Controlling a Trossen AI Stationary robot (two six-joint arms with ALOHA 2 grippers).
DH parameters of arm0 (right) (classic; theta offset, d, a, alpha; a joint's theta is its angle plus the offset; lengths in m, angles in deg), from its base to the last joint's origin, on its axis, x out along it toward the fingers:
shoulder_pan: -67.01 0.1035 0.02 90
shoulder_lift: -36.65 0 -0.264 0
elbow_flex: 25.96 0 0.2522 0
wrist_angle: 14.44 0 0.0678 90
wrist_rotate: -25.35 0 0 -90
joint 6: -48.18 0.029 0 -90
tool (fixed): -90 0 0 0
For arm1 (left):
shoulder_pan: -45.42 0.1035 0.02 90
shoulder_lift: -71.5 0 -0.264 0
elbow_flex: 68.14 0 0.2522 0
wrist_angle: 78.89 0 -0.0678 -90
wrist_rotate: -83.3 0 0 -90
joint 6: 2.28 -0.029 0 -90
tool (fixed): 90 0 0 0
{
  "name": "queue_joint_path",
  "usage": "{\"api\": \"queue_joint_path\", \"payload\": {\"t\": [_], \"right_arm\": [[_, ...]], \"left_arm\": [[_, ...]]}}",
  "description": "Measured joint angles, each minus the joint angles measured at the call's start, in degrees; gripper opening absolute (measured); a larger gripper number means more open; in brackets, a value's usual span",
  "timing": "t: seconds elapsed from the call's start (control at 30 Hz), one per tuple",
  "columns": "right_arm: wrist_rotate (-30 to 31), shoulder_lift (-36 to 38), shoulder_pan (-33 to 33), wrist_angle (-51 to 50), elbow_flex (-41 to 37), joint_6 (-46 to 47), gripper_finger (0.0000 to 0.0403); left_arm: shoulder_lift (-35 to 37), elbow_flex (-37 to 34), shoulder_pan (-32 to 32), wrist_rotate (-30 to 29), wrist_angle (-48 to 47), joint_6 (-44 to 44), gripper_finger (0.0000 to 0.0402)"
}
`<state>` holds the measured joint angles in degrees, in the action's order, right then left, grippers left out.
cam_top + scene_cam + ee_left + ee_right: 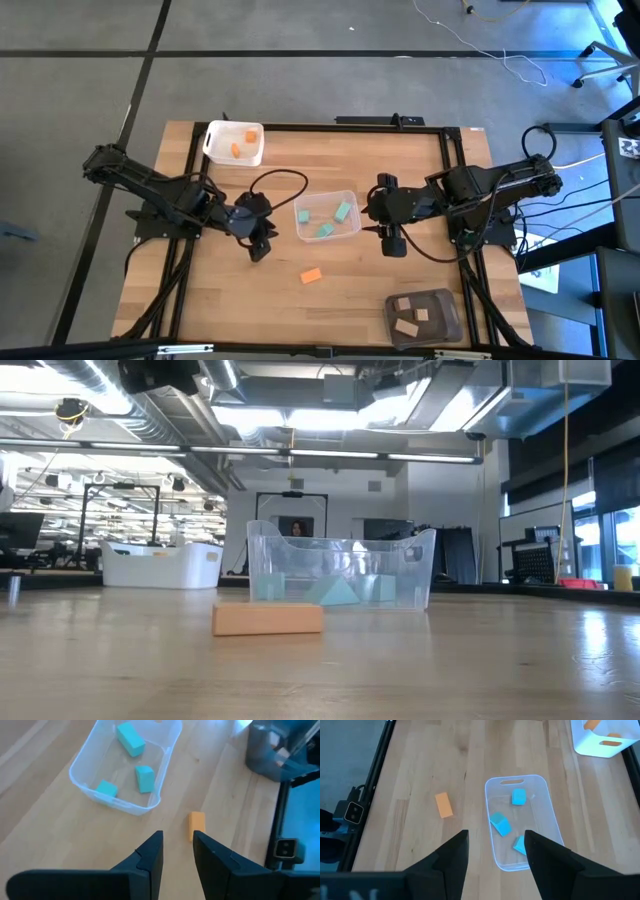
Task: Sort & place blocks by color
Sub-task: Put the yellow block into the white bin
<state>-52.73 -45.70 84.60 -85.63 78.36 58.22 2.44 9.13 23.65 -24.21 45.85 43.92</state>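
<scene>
Both arms hover high: left gripper and right gripper, each open and empty, flank the clear tub; one orange block lies loose nearby.

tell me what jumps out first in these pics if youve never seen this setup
A lone orange block lies on the bare wood, the only block outside a tub. Behind it at mid-table sits the clear tub with three teal blocks. The left gripper and right gripper flank that tub, both open and empty.
</scene>
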Motion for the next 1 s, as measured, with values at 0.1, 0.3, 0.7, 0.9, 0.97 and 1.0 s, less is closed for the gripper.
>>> {"api": "queue_joint_path", "payload": {"t": [0.1, 0.3, 0.7, 0.9, 0.97, 1.0], "right_arm": [[0.0, 0.0, 0.0, 0.0, 0.0, 0.0, 0.0193], [0.0, 0.0, 0.0, 0.0, 0.0, 0.0, 0.0193], [0.0, 0.0, 0.0, 0.0, 0.0, 0.0, 0.0193], [0.0, -0.1, 0.0, 0.3, 0.0, 0.0, 0.0193], [0.0, -0.1, 0.0, 0.5, 0.0, 0.0, 0.0193], [0.0, -0.1, 0.0, 0.7, 0.1, 0.0, 0.0193]], "left_arm": [[0.0, 0.0, 0.0, 0.5, 2.4, 0.0, 0.0098], [0.0, 0.0, 0.0, 1.1, 2.5, 4.4, 0.0102], [-1.1, 0.1, 2.6, 5.1, 2.0, 7.3, 0.0183], [-6.7, 0.1, 2.6, 6.0, 4.5, 5.7, 0.0237], [-9.1, 0.0, 2.7, 8.1, 4.4, 5.1, 0.0243], [-10.4, 0.0, 2.8, 9.2, 5.8, 4.2, 0.0245]]}}
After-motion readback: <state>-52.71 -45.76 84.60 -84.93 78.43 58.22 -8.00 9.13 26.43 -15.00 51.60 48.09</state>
